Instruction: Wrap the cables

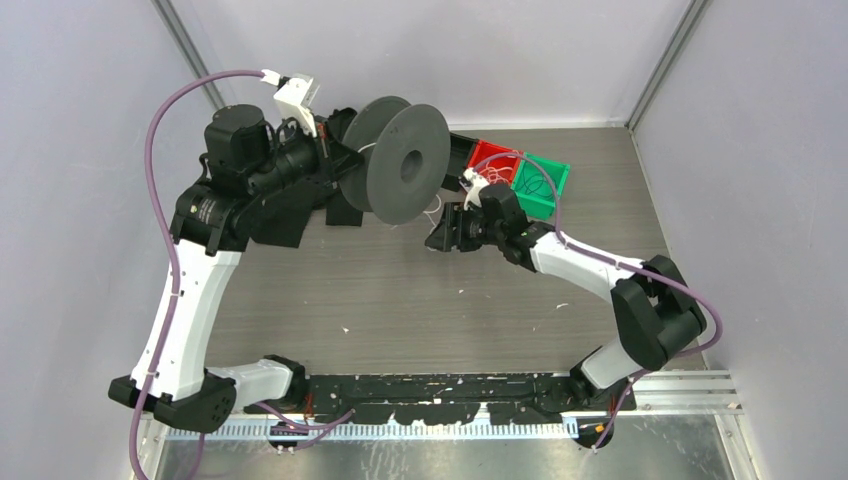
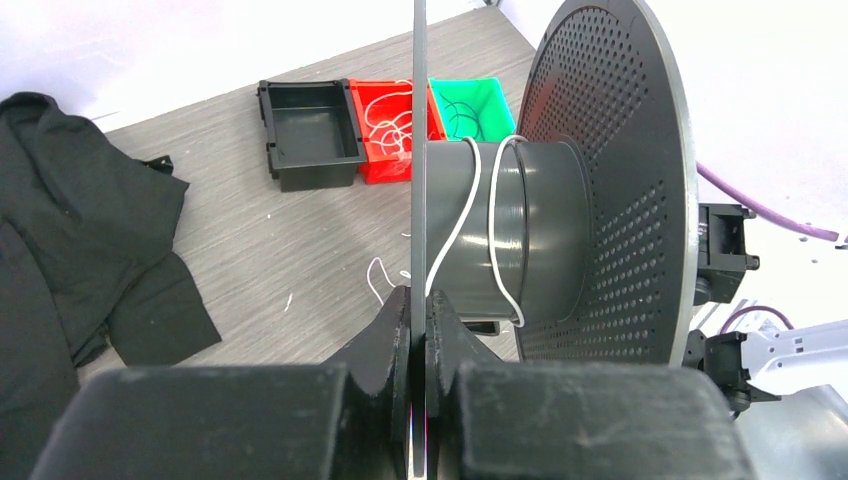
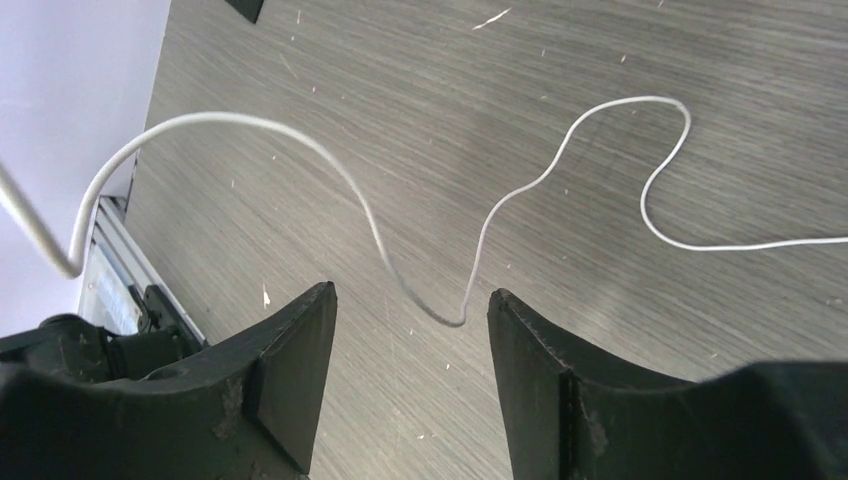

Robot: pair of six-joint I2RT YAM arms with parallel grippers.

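Left claw (image 2: 418, 310) is clenched on the spool's (image 2: 600, 200) near flange, seen edge-on. A cable (image 2: 470, 205) loops the hub. Right claw (image 3: 410, 300) gapes wide, more cable snaking past it over the counter (image 3: 600, 300), both ends cut off.

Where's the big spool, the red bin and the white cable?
Spool (image 1: 408, 170): top view, middle of its near disc.
Red bin (image 2: 380, 172): left wrist view, its near wall.
Cable (image 3: 200, 116): right wrist view, top of its left curve.
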